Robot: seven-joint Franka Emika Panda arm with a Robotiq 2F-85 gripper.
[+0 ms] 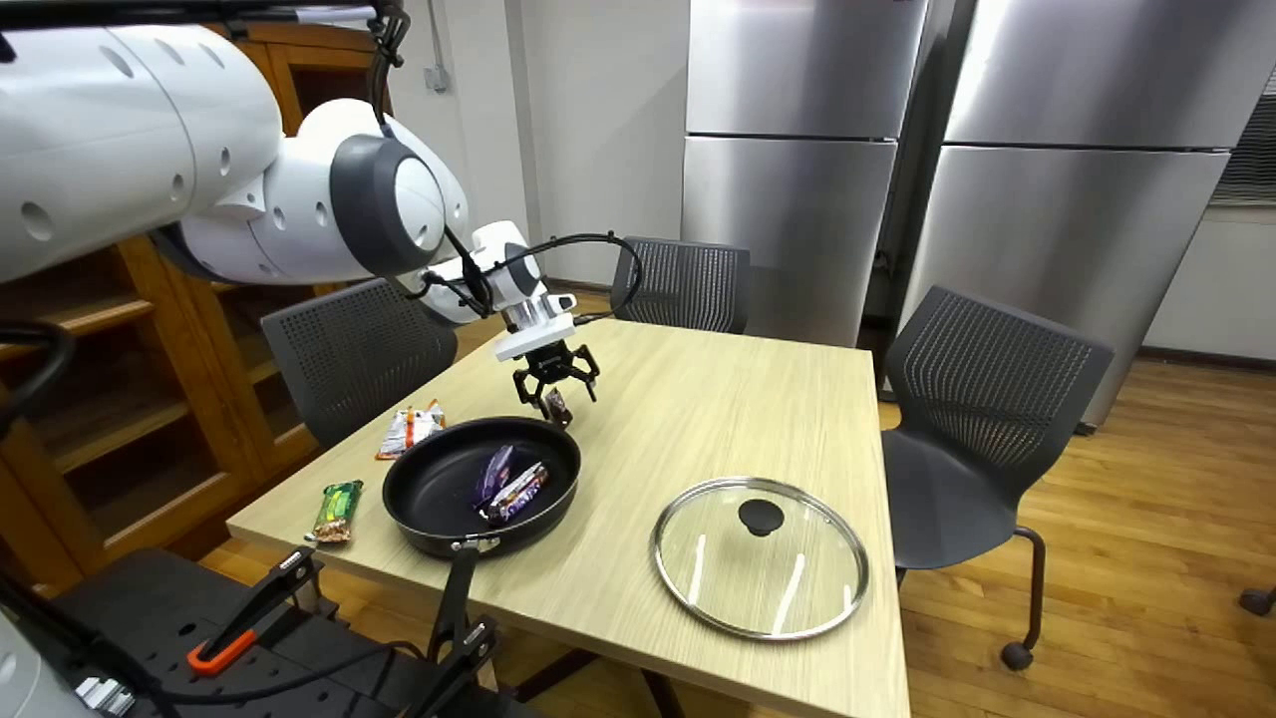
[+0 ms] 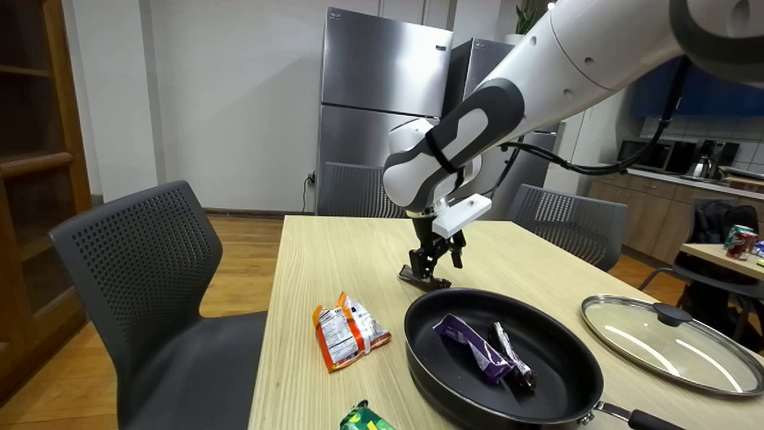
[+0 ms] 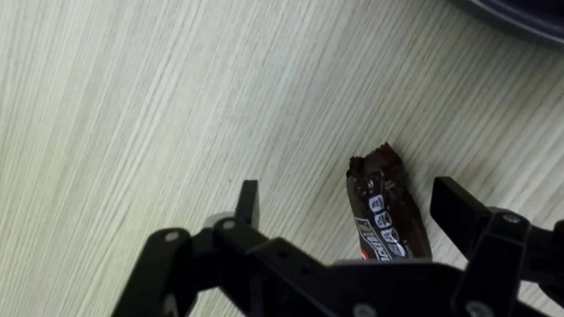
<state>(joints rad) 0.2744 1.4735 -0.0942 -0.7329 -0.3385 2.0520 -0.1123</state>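
My gripper (image 1: 569,405) is open and points down over the table. It also shows in an exterior view (image 2: 441,270). A dark brown wrapped candy bar (image 3: 387,215) lies on the table between the spread fingers in the wrist view (image 3: 346,187), closer to the finger on the right. I see no finger closed on it. Its near end is hidden behind the gripper body. The bar also shows under the gripper in both exterior views (image 1: 558,409) (image 2: 410,276). A black frying pan (image 1: 429,484) stands beside the bar, with a purple wrapper (image 1: 494,473) and another wrapped bar (image 1: 518,493) inside.
An orange-and-white snack bag (image 2: 351,334) and a green packet (image 1: 337,511) lie beside the pan. A glass lid (image 1: 718,588) with a black knob lies on the table (image 1: 718,399). Chairs (image 1: 977,449) stand around it. The pan's rim shows in a wrist view corner (image 3: 524,22).
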